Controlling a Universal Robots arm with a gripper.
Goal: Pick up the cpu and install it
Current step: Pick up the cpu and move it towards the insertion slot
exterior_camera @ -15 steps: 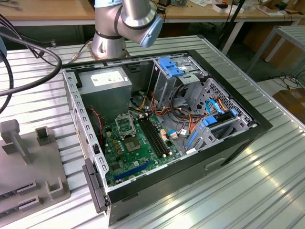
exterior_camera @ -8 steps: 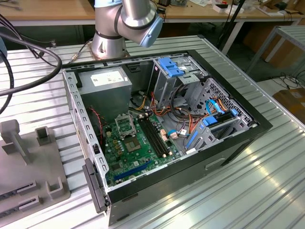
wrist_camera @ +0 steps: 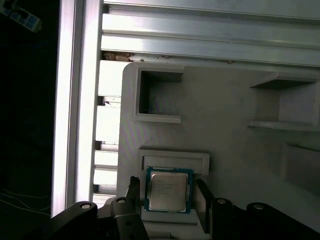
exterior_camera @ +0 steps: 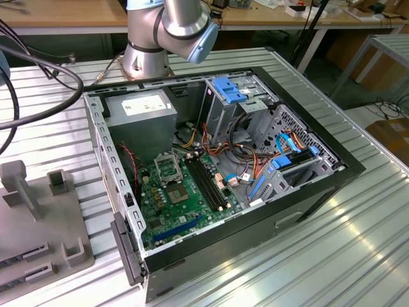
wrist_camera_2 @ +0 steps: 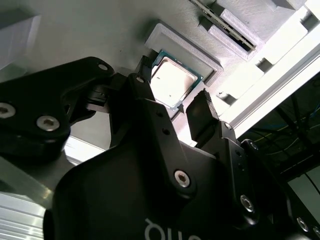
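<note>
At the exterior view's left, a pale grey moulded plastic holder (exterior_camera: 38, 217) is lying on the ribbed aluminium table (exterior_camera: 332, 256), with its near corner being cut off by the picture's edge. Beside it the silver-and-blue robot arm (exterior_camera: 172, 29) is running out past the top edge. Further right an open black desktop computer case (exterior_camera: 268, 220) is showing its green motherboard (exterior_camera: 192, 211), where the black-and-metal square socket frame (exterior_camera: 167, 167) is sitting, too small to judge closely. In both wrist views the black gripper (wrist_camera: 166, 189) (wrist_camera_2: 172, 95) is hanging over the holder, its body hiding much of the grey surface. Its two black fingers (wrist_camera: 133, 187) are standing moderately open, one on either side of the small, thin, square silvery-tan cpu (wrist_camera: 168, 191) (wrist_camera_2: 172, 82). The cpu is resting flat between them in a shallow pocket of the holder. In the first wrist view slim gaps are showing between each finger and the chip's edges, so nothing is being gripped.
</note>
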